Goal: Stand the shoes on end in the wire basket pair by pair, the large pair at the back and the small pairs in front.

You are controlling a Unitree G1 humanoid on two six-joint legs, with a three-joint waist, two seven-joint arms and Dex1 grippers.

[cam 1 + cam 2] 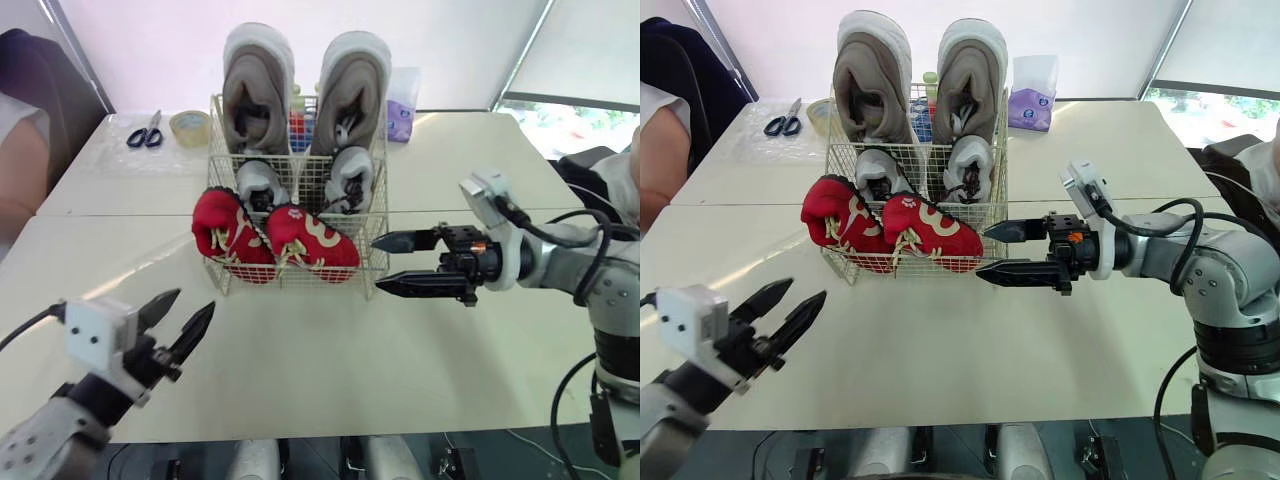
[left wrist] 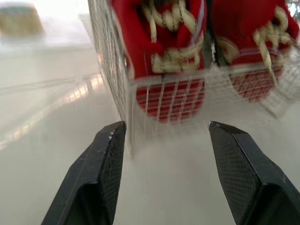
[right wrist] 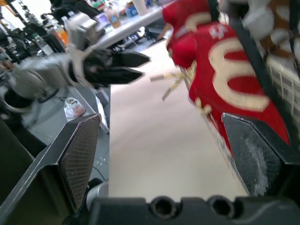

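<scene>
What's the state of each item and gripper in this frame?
wire basket: upright on table, holding three pairs.
large grey shoes: on end, at back.
small grey shoes: on end, middle row.
red shoes: front row, tilted, poking over the rim.
left gripper: open, empty.
right gripper: open, empty.
scissors: shut, flat on table.

Left gripper (image 1: 192, 302): low at near left, jaws parted, empty, tips angled forward and slightly down. Right gripper (image 1: 378, 265): extended in from right, held level, jaws parted one above the other, empty.
</scene>
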